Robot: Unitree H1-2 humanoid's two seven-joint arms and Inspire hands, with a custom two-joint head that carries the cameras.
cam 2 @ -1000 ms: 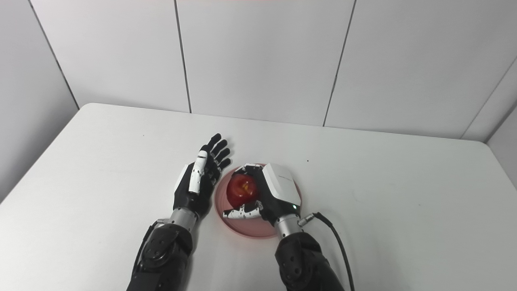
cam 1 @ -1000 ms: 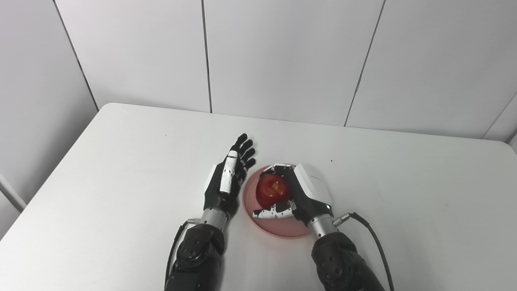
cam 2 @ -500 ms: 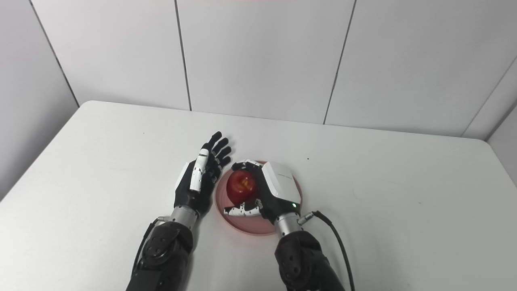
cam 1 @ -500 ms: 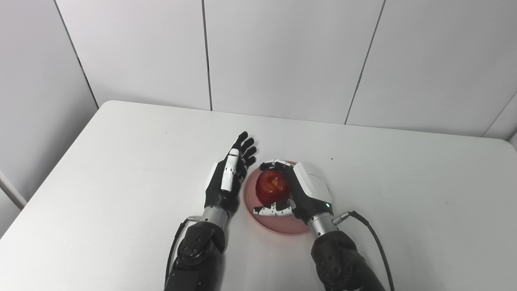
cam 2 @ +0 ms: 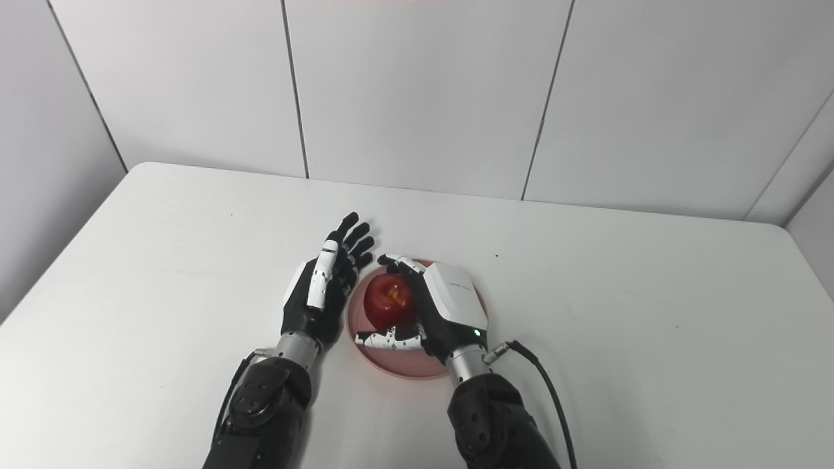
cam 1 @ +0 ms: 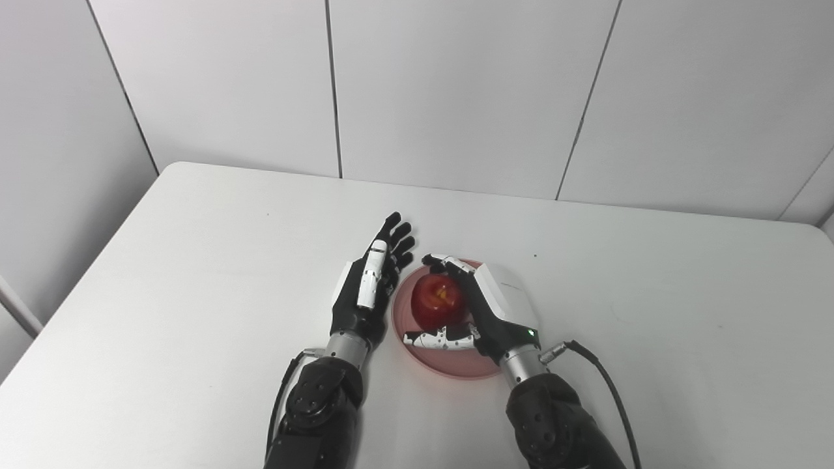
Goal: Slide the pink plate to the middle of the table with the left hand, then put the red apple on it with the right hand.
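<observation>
Left eye: apple (cam 1: pixel 438 301) sits on plate (cam 1: pixel 456 365), mid-table (cam 1: pixel 195 273). Right hand (cam 1: pixel 485 306) cupped round apple, fingers loosely curled; can't tell if it's gripping. Left hand (cam 1: pixel 368 286) flat, fingers spread, empty, just beside plate rim.

Right eye: same layout. Cable (cam 2: pixel 541 384) runs off right wrist.

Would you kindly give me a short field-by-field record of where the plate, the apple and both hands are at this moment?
plate: pink plate near the middle of the white table
apple: red apple over the plate, apparently resting on it
right hand: right hand curled around the apple, fingers loosely curled
left hand: left hand open, flat beside the plate's left rim, holding nothing
</observation>
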